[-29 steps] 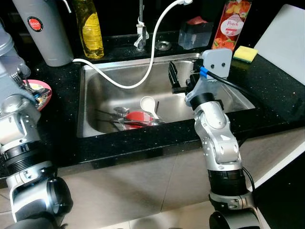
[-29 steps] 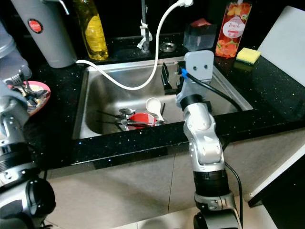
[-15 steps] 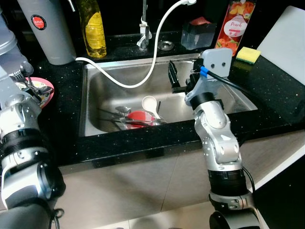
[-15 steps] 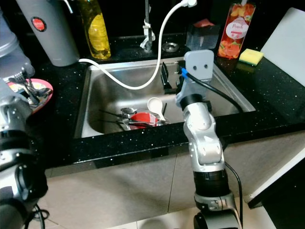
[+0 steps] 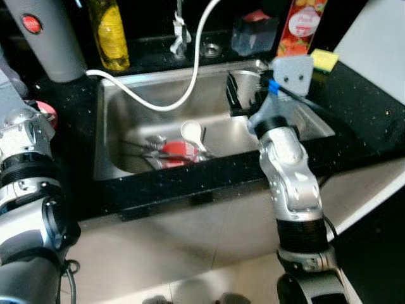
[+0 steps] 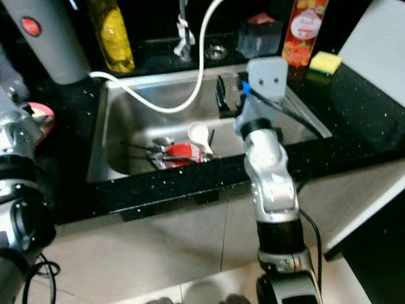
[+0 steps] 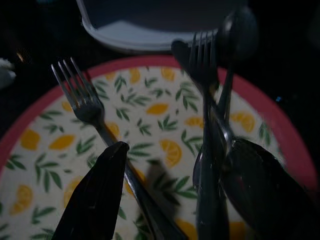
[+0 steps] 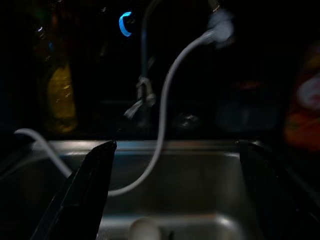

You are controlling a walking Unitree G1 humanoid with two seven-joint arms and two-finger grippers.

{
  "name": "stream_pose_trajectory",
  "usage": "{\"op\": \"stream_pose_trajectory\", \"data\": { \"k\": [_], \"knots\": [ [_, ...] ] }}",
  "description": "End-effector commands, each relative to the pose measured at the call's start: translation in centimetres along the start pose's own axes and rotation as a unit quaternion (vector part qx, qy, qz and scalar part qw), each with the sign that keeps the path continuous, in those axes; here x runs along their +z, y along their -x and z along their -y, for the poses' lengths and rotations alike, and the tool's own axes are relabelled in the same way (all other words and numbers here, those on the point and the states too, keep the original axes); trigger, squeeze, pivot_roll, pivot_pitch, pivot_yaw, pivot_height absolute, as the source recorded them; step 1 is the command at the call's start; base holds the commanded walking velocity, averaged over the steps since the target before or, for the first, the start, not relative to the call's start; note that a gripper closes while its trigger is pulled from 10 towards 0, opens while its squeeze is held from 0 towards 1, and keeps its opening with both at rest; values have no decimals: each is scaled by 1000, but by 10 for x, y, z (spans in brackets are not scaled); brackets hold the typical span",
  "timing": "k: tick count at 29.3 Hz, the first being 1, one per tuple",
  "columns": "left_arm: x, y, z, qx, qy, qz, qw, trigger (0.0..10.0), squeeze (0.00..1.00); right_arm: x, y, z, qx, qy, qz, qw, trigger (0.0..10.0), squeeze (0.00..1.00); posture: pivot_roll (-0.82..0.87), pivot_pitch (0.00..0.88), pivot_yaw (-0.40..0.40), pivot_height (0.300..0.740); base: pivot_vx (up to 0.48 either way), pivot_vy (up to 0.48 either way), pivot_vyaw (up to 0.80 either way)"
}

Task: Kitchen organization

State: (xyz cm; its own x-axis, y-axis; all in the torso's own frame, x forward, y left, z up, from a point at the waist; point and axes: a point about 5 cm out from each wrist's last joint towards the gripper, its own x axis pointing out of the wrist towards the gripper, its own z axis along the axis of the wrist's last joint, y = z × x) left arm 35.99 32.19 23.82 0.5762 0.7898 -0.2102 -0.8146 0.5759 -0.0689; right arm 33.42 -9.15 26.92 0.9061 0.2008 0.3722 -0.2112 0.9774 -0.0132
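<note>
Left end effector (image 7: 165, 190): I am hovering it, fingers spread, over the plate (image 7: 150, 120) on the table.
Right end effector (image 8: 175, 195): spread wide above the sink (image 5: 215, 126).
Fork (image 7: 87, 107): lying on plate — thin, stiff, slippery; I am judging its handle the best hold.

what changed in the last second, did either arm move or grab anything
Mostly the camera moved: the whole scene shifted, so the head tipped. The right gripper still hangs open over the sink, holding nothing. The left gripper stays open over the plate of cutlery. The red dish in the sink lies as before.
</note>
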Motion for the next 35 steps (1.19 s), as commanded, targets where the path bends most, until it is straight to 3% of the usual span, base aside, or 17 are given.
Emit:
{"op": "stream_pose_trajectory", "data": {
  "k": [1, 7, 12, 16, 22, 31, 32, 33, 34, 35],
  "knots": [
    [7, -3, -12, 32, -3, 13, 999, 10000, 0, -7, -4, -9, 19, -18, -20, 999, 10000, 0, 49, 160, 21, 740, 0, 0, 0],
    [27, -3, -38, 102, -4, 70, 992, 10000, 0, -6, -11, -14, 23, -30, -18, 999, 10000, 0, 86, 183, 23, 740, 0, 0, 0],
    [36, -7, -51, 119, 4, 80, 990, 10000, 0, -9, -11, -14, 19, -34, -22, 999, 10000, 0, 89, 186, 25, 740, 0, 0, 0],
    [22, -15, -53, 107, 38, 19, 993, 10000, 0, -12, -8, -12, 18, -33, -25, 999, 10000, 0, 81, 190, 31, 740, 0, 0, 0],
    [-4, -19, -42, 55, 62, -60, 995, 10000, 0, -12, -1, 0, -8, -29, -29, 999, 10000, 0, 61, 204, 45, 740, 0, 0, 0],
    [-4, -20, -38, 43, 61, -65, 995, 10000, 0, -14, 1, 2, -16, -29, -31, 999, 10000, 0, 53, 203, 48, 740, 0, 0, 0],
    [-5, -20, -38, 46, 63, -71, 994, 7137, 0, -13, 1, 1, -15, -29, -30, 999, 10000, 0, 50, 201, 50, 740, 0, 0, 0],
    [-5, -20, -38, 46, 63, -71, 994, 7137, 0, -13, 1, 1, -15, -29, -30, 999, 10000, 0, 50, 201, 50, 740, 0, 0, 0],
    [-8, -20, -39, 49, 69, -83, 993, 2039, 0, -12, 0, 1, -14, -29, -28, 999, 10000, 0, 49, 198, 49, 740, 0, 0, 0],
    [-10, -20, -39, 50, 72, -89, 992, 0, 0, -12, -1, 1, -14, -28, -27, 999, 10000, 0, 49, 196, 49, 740, 0, 0, 0]
  ]
}}
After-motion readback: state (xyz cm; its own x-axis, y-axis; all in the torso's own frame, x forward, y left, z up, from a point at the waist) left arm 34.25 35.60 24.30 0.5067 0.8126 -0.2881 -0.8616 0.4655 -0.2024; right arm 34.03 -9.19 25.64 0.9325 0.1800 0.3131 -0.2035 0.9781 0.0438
